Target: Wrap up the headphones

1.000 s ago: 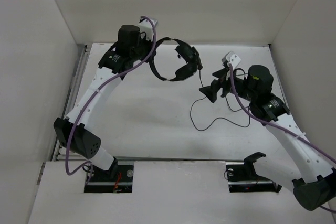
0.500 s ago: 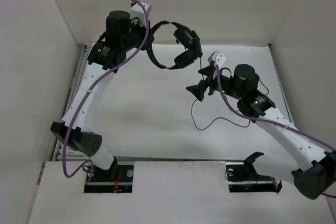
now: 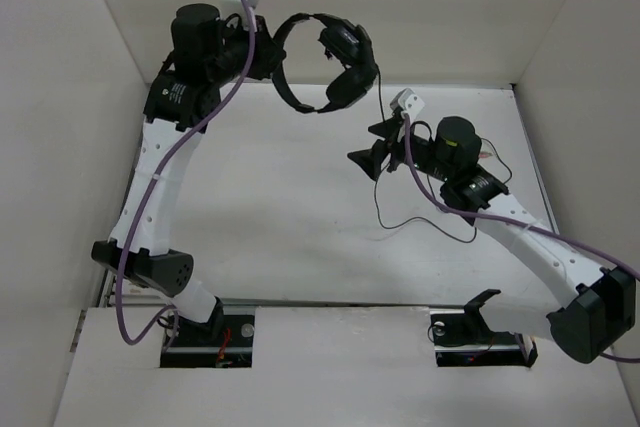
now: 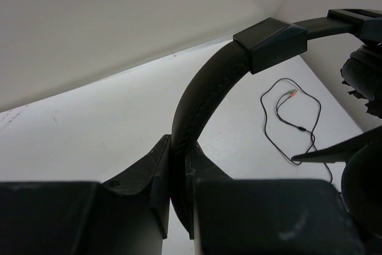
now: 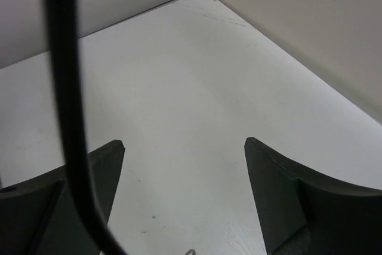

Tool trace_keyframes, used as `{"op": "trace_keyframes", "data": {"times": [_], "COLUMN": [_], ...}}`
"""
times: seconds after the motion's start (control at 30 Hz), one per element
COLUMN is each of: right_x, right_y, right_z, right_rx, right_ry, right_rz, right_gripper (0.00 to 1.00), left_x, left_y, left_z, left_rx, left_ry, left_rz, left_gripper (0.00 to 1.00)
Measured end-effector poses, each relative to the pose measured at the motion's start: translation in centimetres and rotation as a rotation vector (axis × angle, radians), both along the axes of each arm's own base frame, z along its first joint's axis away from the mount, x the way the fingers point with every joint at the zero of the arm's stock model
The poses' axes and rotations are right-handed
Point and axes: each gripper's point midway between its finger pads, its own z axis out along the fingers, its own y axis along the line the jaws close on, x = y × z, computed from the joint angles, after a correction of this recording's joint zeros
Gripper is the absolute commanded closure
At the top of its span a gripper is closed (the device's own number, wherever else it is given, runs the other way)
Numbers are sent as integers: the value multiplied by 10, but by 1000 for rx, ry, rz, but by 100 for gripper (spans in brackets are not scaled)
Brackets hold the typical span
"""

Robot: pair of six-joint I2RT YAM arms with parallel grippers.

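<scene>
Left gripper [image 3: 262,47] is clenched on the headband [image 4: 203,88] of the headphones [image 3: 342,69], which are held aloft over the far edge of the table [image 3: 280,237], clear of its surface. The cord [image 3: 382,207] is let down to the table, its slack looped on the right half. Right gripper [image 3: 372,150] is held over the table's middle-right, jaws spread and nothing grasped; the cord is seen crossing in front of one finger [image 5: 107,165].
</scene>
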Motion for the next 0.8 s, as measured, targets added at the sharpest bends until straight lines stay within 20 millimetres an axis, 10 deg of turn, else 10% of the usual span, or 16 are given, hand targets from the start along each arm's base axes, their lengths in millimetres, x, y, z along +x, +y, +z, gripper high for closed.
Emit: {"op": "trace_keyframes", "data": {"times": [0.23,0.57,0.8], "right_x": [-30,-67,-104], "right_y": [24,50,55], "right_z": [-4,-7,-20], "right_rx": [100,217,180], "right_ry": [82,219,348], "right_rz": [148,403,579], "right_gripper": [34,90,100], "left_x": [16,23,50], "left_y": [47,38,68], "left_z": [38,64,67], "left_rx": [-168,-318,-349], "left_ry": [-10,-2,-28], "left_rz": [120,73,174], "left_gripper": [99,98,99]}}
